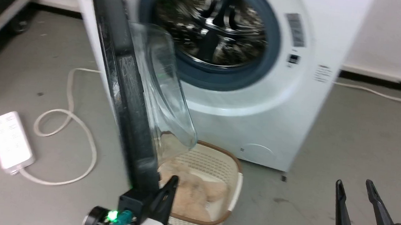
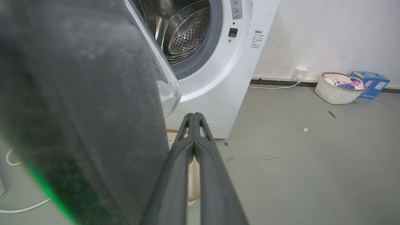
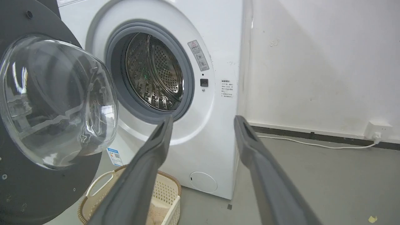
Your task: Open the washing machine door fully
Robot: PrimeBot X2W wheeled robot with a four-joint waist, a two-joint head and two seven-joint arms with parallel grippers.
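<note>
The washing machine [image 1: 293,109] stands ahead, its grey gasket and steel drum [image 1: 214,24] exposed. The washing machine door [image 1: 126,96] is swung out to the left and seen edge-on, black rim towards me, with its clear glass bowl [image 1: 166,95] bulging right. My left gripper [image 1: 173,180] is shut with nothing in it and lies close beside the rim's lower inner side [image 2: 78,109]; contact is unclear. Its closed tip [image 2: 193,117] points at the machine's base. My right gripper [image 1: 359,187] is open over the floor at the lower right, well clear of the door [image 3: 18,187].
A cream laundry basket [image 1: 232,186] holding a beige plush toy sits on the floor under the door. A white power strip [image 1: 10,140] and looped cable [image 1: 78,124] lie to the left. A second basket [image 2: 339,89] and a blue box [image 2: 372,82] stand by the far wall.
</note>
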